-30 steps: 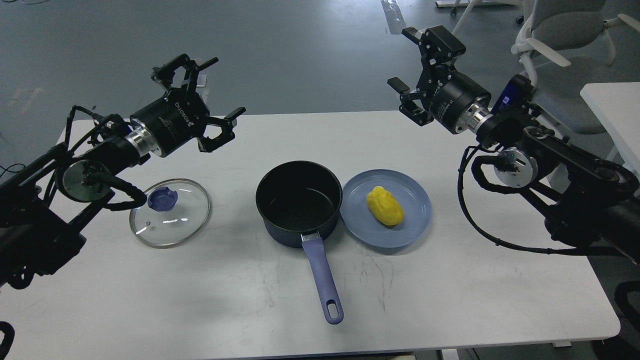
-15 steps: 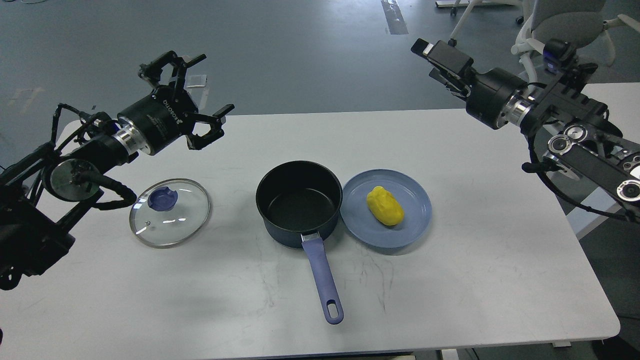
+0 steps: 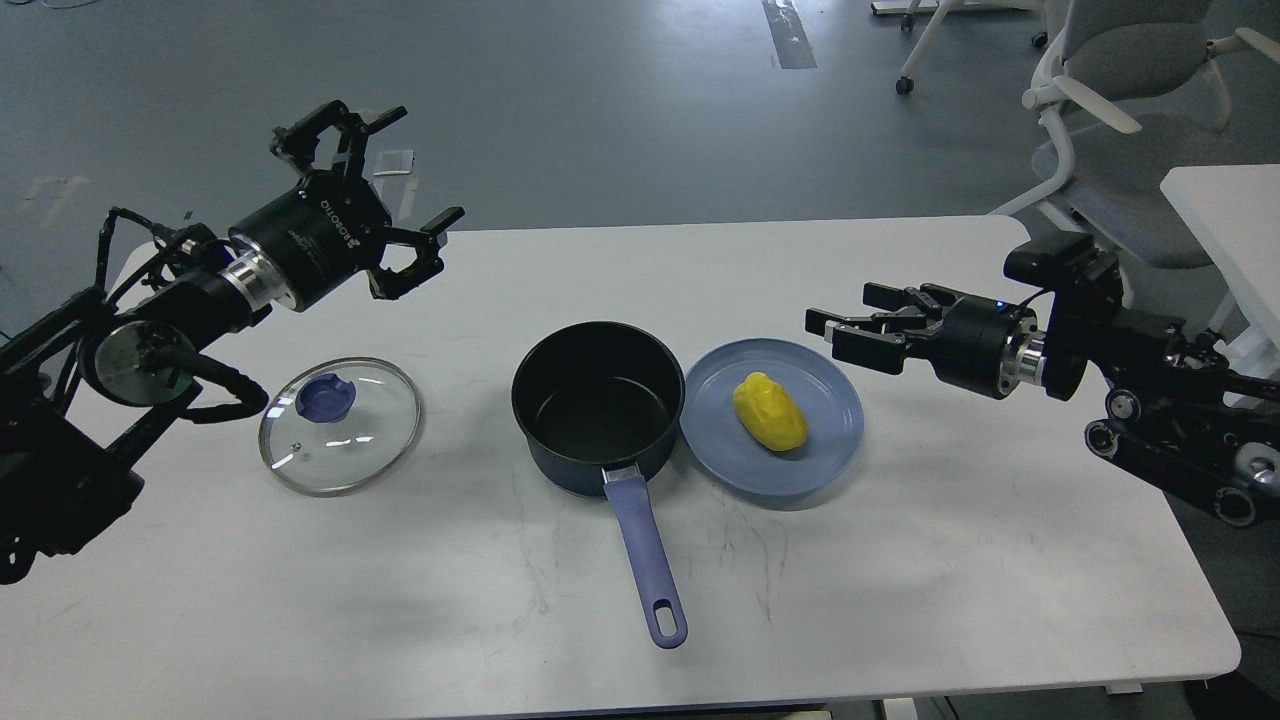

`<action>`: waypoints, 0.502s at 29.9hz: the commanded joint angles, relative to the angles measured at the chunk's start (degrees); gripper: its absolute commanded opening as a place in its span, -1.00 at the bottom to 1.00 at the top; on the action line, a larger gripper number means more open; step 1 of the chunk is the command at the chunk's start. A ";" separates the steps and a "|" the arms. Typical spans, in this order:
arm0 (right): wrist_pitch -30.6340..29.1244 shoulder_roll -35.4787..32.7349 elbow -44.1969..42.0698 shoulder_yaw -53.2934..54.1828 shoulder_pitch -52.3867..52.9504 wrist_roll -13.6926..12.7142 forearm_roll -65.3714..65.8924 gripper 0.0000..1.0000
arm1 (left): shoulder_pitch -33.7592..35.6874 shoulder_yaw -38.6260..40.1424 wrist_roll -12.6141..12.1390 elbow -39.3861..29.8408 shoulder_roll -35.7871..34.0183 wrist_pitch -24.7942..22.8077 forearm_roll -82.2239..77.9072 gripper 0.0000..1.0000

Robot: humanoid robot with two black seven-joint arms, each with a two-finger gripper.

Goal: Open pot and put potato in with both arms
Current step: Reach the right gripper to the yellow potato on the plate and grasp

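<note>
The pot (image 3: 598, 404) stands uncovered near the middle of the white desk (image 3: 900, 560), its long blue handle (image 3: 645, 555) pointing toward the near edge; the dark inside holds nothing, so by my reading the opening half of the job is done and the potato half is not.

Going from the left: the left claw (image 3: 385, 195) hangs above the far left of the desk with its fingers spread wide and nothing between them. Below it, flat on the desk and well apart from the pot, lies the glass lid (image 3: 340, 425) with its blue knob (image 3: 325, 397) up, probably parked there to leave the mouth of the pot free. Just right of the pot, nearly touching it, sits a shallow blue plate (image 3: 820, 445) carrying the yellow potato (image 3: 769, 411). The right claw (image 3: 850, 330) is moving well above the plate's far right rim, pointed leftward at the potato, fingers parted and empty; it looks still on its way to a grasp.

Count: one pot, one lid, one plate, one potato, two arms. A grey office chair (image 3: 1110, 90) stands behind.
</note>
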State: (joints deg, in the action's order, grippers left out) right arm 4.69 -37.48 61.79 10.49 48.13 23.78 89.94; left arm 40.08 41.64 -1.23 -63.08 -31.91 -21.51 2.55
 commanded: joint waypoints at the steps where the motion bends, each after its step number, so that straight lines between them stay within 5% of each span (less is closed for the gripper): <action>1: 0.76 3.20 -3.87 -0.73 -0.67 0.65 1.29 0.97 | -0.09 0.02 0.08 -0.02 -0.08 -0.02 0.08 0.96; 15: 3.04 13.49 -11.69 -2.57 -3.75 1.88 1.46 0.87 | -1.14 0.20 2.46 -0.02 -0.87 -0.02 0.08 0.96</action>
State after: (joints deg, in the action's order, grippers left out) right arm 7.37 -25.37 51.50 9.14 44.14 25.28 91.39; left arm 39.56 41.70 1.07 -63.11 -32.66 -21.49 2.62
